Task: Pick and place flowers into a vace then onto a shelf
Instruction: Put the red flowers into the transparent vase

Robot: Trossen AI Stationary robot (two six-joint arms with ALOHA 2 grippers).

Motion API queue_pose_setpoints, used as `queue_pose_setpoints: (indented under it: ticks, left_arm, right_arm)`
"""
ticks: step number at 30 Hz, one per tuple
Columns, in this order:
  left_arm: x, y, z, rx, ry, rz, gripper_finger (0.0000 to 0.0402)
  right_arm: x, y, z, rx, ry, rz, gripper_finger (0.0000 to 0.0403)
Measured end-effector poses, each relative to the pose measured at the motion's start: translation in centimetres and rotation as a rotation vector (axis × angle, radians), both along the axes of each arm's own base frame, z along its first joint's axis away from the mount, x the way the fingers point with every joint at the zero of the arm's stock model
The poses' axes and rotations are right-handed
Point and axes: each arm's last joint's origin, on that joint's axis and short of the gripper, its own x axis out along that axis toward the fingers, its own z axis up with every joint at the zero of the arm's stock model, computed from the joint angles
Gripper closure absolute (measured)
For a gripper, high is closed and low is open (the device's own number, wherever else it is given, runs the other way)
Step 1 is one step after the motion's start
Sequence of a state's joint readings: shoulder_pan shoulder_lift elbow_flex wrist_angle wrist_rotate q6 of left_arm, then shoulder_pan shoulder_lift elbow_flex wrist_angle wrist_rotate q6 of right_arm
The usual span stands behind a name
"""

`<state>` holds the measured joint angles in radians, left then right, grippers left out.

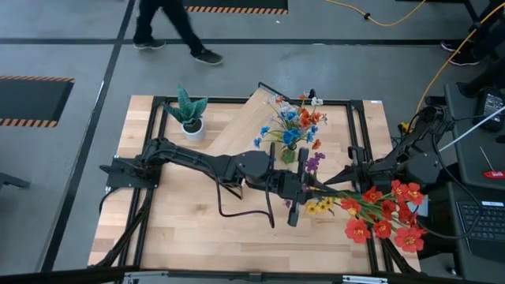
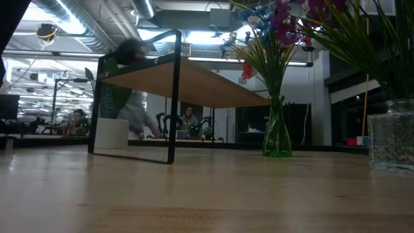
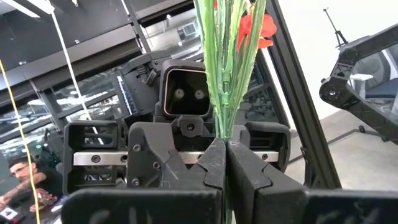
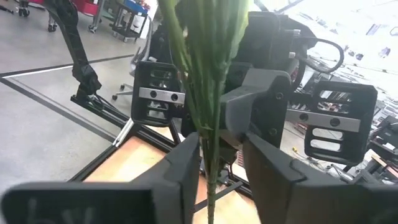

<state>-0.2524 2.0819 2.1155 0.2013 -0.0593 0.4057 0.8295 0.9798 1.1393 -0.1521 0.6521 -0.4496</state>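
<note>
Left hand (image 3: 225, 163) pinching thin green flower stems

robotics lab: taped concrete floor (image 1: 71, 47), ceiling ducts (image 2: 84, 32), workstations w/ ppl.

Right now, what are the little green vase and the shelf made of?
The vase looks like glass or clear plastic: glossy, and you can see the stems through it. The shelf has a pale wood-look top, matte with faint grain, on a thin black frame, probably painted metal.
</note>
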Motion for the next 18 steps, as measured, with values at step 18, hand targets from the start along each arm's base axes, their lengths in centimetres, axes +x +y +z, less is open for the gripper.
queue_pose_setpoints:
  ticks: [18]
  left_arm:
    - [-0.3, -1.1, -0.2, -0.007, 0.034, 0.036, 0.0359]
  right_arm:
    - [0.0, 0.0, -0.2, 0.018, 0.016, 0.008, 0.0397]
